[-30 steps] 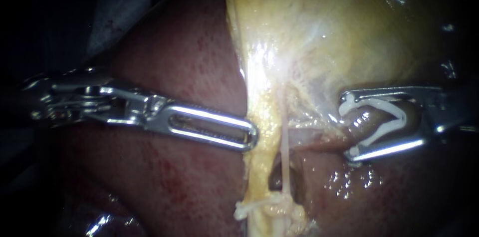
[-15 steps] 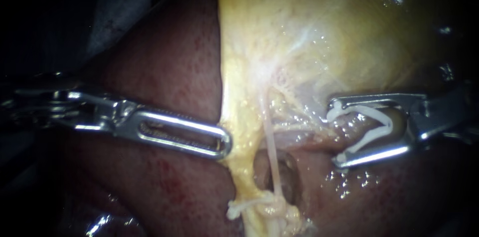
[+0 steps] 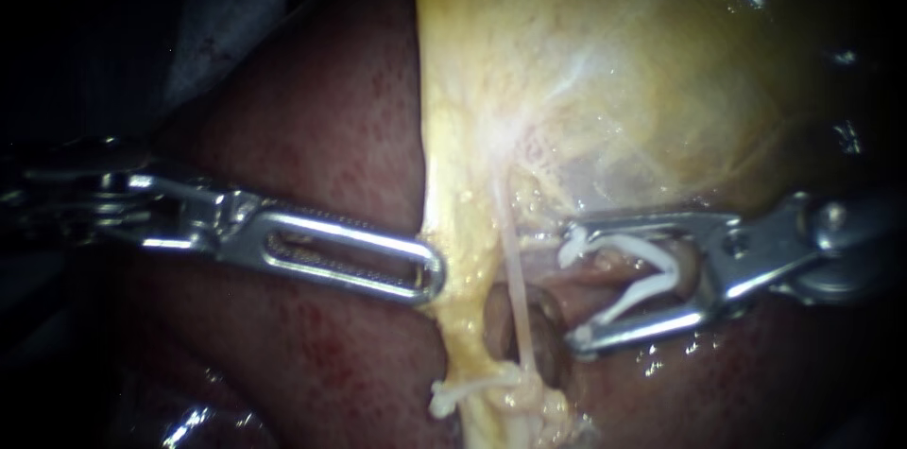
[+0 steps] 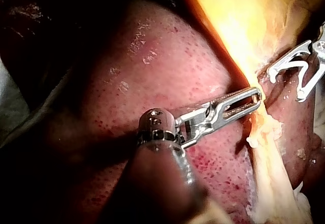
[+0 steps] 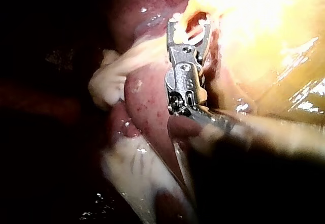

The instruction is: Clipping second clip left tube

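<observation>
While tilted, right instrument (image 3: pixel 574 288) around clip (image 3: pixel 661 271)

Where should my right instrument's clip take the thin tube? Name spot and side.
Likely its bare, nearly upright stretch above the lower clip, from the right: the tube stands free, and the loaded clip in the right instrument opens toward it.

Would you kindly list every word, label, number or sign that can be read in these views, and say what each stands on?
A mark like an "S", on the right instrument. No readable text shows on the liver, the gallbladder, the tube, the left instrument or the white clip.
</observation>
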Motion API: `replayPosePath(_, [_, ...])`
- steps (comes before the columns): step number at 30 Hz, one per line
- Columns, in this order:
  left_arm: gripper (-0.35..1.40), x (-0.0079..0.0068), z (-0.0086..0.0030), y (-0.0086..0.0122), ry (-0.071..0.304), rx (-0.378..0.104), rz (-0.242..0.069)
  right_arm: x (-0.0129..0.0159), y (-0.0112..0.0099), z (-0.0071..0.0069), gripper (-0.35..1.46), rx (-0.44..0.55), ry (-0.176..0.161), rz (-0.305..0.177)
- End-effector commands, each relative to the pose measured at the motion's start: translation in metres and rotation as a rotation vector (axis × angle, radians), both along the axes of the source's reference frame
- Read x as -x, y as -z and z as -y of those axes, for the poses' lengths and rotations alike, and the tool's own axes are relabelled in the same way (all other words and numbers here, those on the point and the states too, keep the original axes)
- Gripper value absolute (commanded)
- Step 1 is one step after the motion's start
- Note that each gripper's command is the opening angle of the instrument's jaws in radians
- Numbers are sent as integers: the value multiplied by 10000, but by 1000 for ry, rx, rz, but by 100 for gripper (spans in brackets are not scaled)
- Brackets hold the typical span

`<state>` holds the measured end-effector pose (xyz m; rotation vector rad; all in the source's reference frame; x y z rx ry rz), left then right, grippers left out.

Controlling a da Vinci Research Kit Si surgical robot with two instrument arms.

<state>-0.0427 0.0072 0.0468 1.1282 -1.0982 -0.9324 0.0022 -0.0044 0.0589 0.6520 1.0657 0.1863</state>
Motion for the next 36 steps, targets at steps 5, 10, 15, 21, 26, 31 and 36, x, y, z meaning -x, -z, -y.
replayPosePath(5, [-35, 0, -1, 1, 0, -1, 0, -18, -22, 21, 56, -26, 27, 10])
replayPosePath(10, [-35, 0, -1, 2, 0, -1, 0, -29, -34, 32, 55, -37, 42, 10])
replayPosePath(15, [-35, 0, -1, 3, 0, -1, 0, -36, -41, 37, 53, -46, 54, 8])
replayPosePath(21, [-35, 1, 0, 4, 1, -2, 0, -47, -46, 40, 53, -54, 60, 8])
replayPosePath(26, [-35, 2, 0, 4, 1, -2, 0, -59, -50, 45, 53, -54, 70, 3])
replayPosePath(31, [-35, 3, 0, 5, 2, -1, -1, -69, -58, 55, 49, -74, 91, 3])
replayPosePath(36, [-35, 4, 1, 6, 2, -1, -1, -76, -66, 61, 46, -88, 119, -3])
